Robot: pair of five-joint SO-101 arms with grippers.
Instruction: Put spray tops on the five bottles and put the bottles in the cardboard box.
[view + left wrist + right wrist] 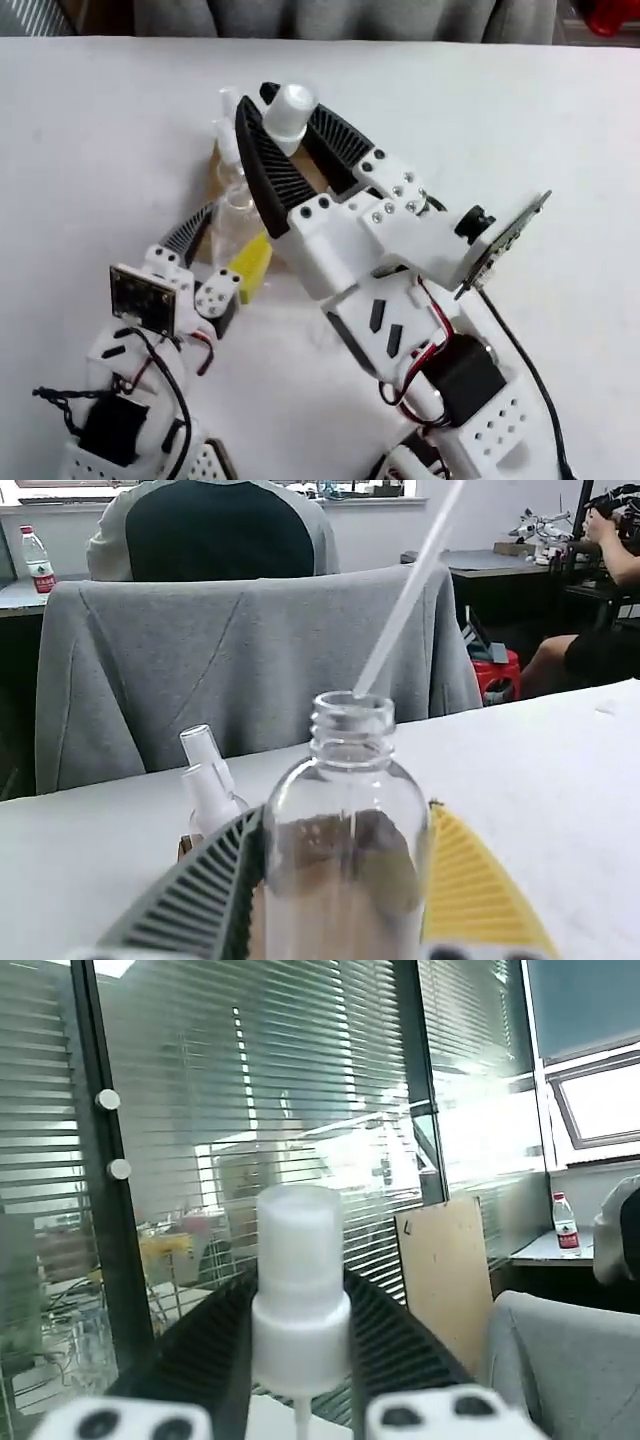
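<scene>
From the high view I see my right tool (283,118) hanging above the middle of the desk (100,120). Its 2 black fingers are pinching a white spray top (293,105) by the collar. My left tool (228,238) sits lower and nearer the robot, with 1 black finger and 1 yellow finger pressed against a clear bottle (238,208). The spray top is off to the right of and beyond that bottle. A brown patch beside the bottle looks like the cardboard box (214,168).

In the left wrist view the bottle (345,850) stands upright in the left tool (345,885), gripped on both sides, and its threaded neck is open. The spray top's thin tube (405,600) slants down from above and its lower end meets the rim of the mouth. I cannot tell whether it has gone inside. Behind, a capped bottle (207,785) stands near a cardboard edge.

In the right wrist view the right tool (298,1360) is clamped on the spray top (298,1290), nozzle end up and tube end down.

As I judge it, everything turns on the tilt. The bottle's long axis is vertical and the tube leans, so I would straighten the top over the neck before lowering it with the right arm.
</scene>
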